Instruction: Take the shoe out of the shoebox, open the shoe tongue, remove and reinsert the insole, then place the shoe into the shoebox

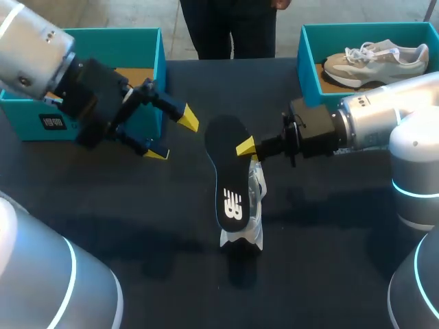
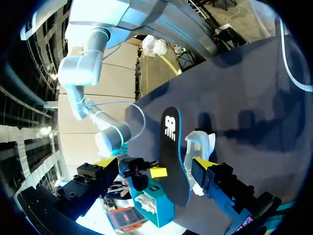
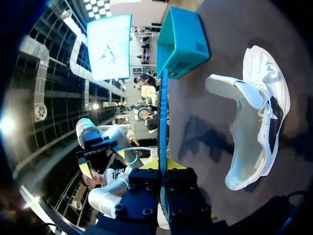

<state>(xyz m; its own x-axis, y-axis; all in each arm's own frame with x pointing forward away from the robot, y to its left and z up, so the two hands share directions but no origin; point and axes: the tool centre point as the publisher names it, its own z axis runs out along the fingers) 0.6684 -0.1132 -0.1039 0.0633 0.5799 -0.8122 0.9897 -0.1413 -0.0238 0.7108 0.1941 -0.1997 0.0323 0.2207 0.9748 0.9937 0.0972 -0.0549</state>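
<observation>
From above, the right claw [image 1: 245, 147] grips the black insole [image 1: 230, 171], held over the white shoe [image 1: 255, 199] on the dark surface [image 1: 137, 219]. The left claw [image 1: 171, 135] hangs open (nothing between its fingers), apart from the shoe on the left arm's side.

Left wrist: the insole [image 2: 173, 152] stands against the shoe [image 2: 200, 144], ahead of the spread fingers.

Right wrist: the insole [image 3: 161, 122] is clamped edge-on, the shoe [image 3: 254, 112] is beside it, and a teal shoebox [image 3: 183, 39] is beyond.

A dark table [image 1: 137, 205]. At centre, the right gripper [image 1: 247, 147] grips a black insole [image 1: 230, 175] by its edge above a white shoe [image 1: 255, 205]. The left gripper [image 1: 173, 136], fingers spread, hangs beside a teal shoebox [image 1: 147, 41]. A second teal box [image 1: 309, 62] holds another pale shoe [image 1: 377, 62].
</observation>
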